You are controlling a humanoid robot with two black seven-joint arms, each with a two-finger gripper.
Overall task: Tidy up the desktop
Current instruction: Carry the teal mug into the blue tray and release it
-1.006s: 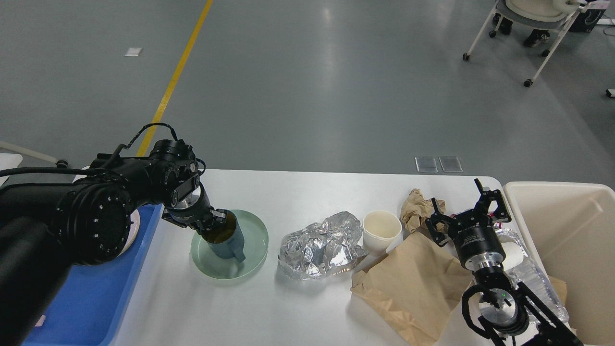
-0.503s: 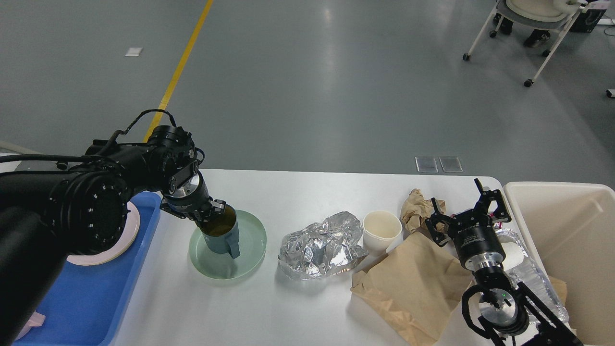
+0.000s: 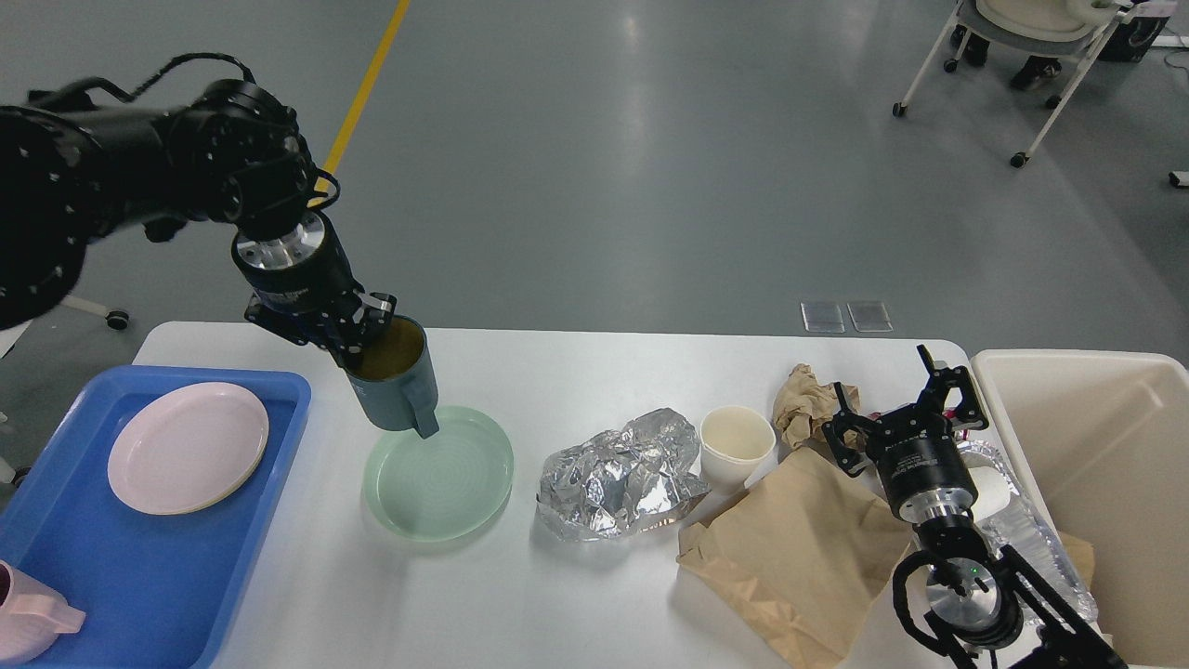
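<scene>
A dark cup (image 3: 395,386) is held up by the left hand (image 3: 358,327), just above the green plate (image 3: 438,474) on the surface (image 3: 576,595). Right hand (image 3: 896,409): fingers spread apart, w/ nothing held.

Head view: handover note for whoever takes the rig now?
Left hand: shut on the dark teal mug, lifted above the green plate.
Right hand: open, empty, over the brown paper bag.
Done: pink plate sits in the blue tray.
Left on the desktop: green plate, crumpled foil, white paper cup, crumpled paper, paper bag. Beige bin stands at the right edge.
</scene>
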